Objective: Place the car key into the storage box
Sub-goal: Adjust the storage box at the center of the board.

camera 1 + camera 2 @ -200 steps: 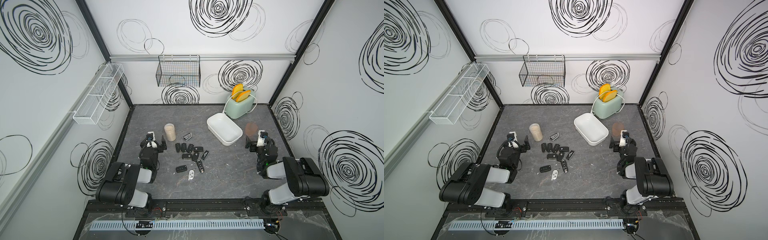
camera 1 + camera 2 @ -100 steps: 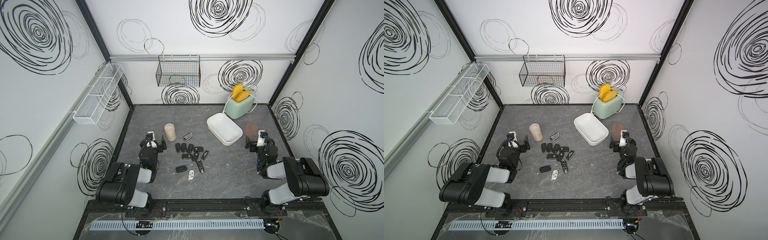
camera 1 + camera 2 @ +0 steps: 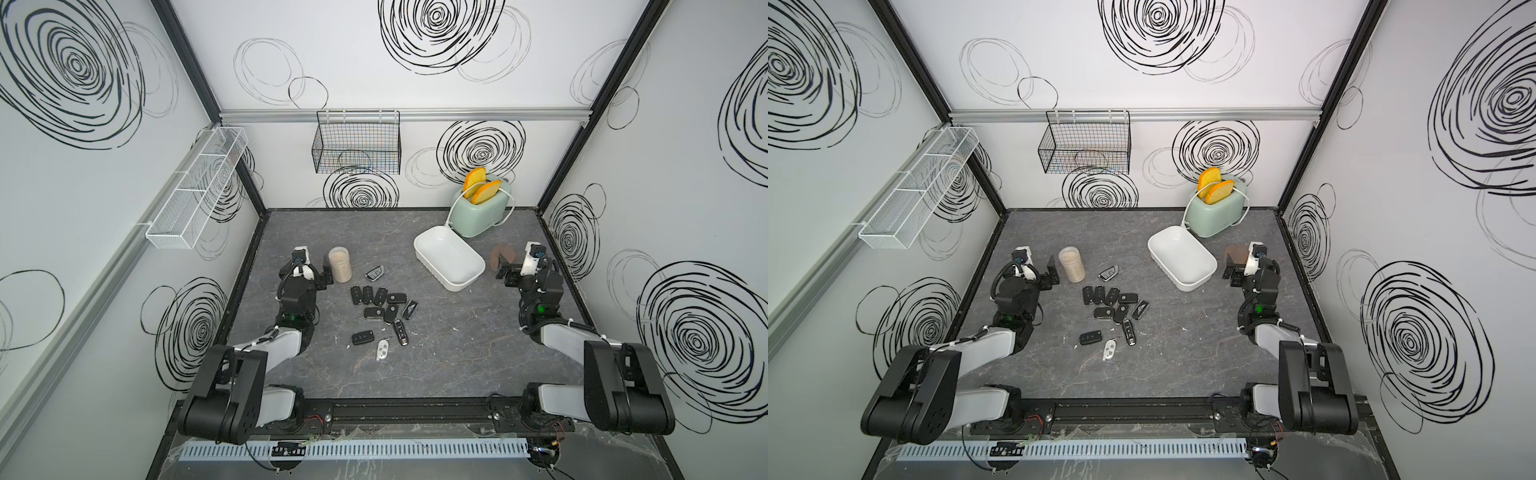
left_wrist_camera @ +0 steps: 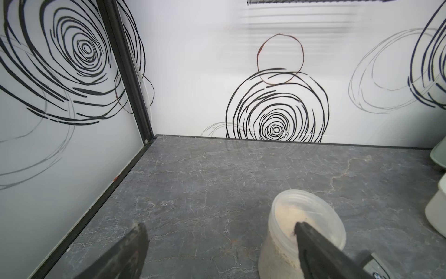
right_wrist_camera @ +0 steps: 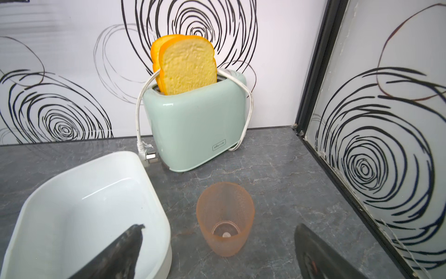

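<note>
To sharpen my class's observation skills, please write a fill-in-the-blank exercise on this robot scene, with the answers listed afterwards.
1. With the car keys lying on the table, the storage box is ____ inside.
2. The toaster holds ____ bread slices.
3. The left tool and the right tool both stand ____.

Missing words: empty; two; open.

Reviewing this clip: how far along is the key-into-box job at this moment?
Done: nothing yet; the storage box looks empty. In hand: nothing; the left gripper and right gripper are both open and empty, away from the keys. Left: everything; the car keys all lie on the table between the arms, so one must be picked up and dropped into the box.
</note>
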`<state>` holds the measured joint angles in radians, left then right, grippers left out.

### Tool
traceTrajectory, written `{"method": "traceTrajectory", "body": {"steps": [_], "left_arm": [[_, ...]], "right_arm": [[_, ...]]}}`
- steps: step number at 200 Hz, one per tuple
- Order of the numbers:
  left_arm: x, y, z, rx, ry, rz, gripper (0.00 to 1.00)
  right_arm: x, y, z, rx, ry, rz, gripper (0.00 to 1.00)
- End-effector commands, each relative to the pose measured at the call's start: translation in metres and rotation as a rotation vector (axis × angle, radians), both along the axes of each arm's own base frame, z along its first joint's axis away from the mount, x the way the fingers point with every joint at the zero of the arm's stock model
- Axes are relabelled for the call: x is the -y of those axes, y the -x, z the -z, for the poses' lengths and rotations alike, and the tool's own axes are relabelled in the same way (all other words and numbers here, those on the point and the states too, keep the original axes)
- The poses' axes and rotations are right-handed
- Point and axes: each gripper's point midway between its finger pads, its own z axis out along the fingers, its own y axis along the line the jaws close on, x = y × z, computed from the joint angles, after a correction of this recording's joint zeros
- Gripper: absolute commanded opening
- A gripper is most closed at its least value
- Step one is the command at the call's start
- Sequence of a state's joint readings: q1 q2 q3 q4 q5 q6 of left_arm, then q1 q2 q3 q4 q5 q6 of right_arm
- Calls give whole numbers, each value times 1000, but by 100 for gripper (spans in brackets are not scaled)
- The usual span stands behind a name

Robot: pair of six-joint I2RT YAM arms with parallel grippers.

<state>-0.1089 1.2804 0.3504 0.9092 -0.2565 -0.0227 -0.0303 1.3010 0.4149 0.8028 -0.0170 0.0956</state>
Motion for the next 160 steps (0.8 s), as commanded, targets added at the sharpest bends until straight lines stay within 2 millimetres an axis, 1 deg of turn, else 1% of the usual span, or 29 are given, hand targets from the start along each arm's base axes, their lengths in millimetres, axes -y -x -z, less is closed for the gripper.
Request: {"method": "traceTrajectory", "body": {"steps": [1,13,25,37,40,46,66,79,93,112,136,160], "left_arm": [[1,-3,-19,-1,-22,-8,98],[1,-5,-28,-7,-5,-10,98],[2,-7,-36,-10,27,-16,98],[1,-8,-45,-13,79,-27,98],[1,-8,-42,-38,91,-28,98],[3,-10,-47,-50,119,-25,98],[9,-14,-56,-116,220,-20,98],[22,-18,-62,-158,263,27,98],[38,-22,-67,-199,312,79,98],[62,-26,-71,-248,394,159,98],[93,-33,-77,-300,442,241,98],[120,-36,-77,-365,446,300,98]], "right_arm": [[5,-5,5,-131,-108,50,99],[-3,-13,2,-202,-163,21,99],[-17,-19,-3,-246,-195,-37,99],[-37,-21,-8,-267,-194,-105,99],[-43,-21,-9,-273,-188,-123,99],[-55,-21,-12,-280,-172,-157,99],[-97,-20,-13,-321,-109,-270,99],[-125,-19,-10,-356,-73,-356,99],[-153,-18,-1,-407,-28,-436,100],[-182,-19,13,-464,52,-505,98],[-207,-19,29,-526,109,-574,92],[-221,-22,47,-589,166,-620,83]]}}
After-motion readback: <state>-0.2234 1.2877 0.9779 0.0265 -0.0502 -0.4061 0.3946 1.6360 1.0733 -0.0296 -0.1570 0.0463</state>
